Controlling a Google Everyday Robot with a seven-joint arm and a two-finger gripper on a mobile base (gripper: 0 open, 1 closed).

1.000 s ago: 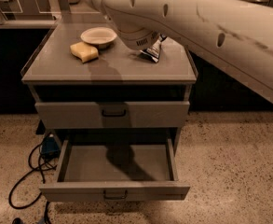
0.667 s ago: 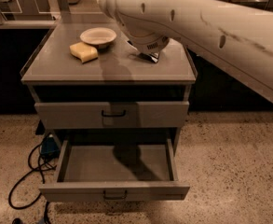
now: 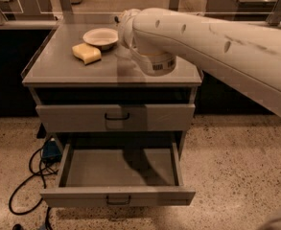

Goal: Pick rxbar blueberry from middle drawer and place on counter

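The middle drawer stands pulled out at the bottom of the cabinet, and the part of its tray I can see is bare. The rxbar blueberry is not visible anywhere. The counter is the grey top of the cabinet. My white arm reaches in from the right over the counter's middle and right part. Its round end section with a barcode label hangs just above the counter. The gripper is hidden behind this end section.
A white bowl and a yellow sponge sit on the counter's back left. A closed drawer front with a dark handle is above the open drawer. Black cables and a blue object lie on the floor at left.
The arm has swung left and lower over the counter. A black and silver packet, seen earlier on the counter's right, is now covered by the arm.
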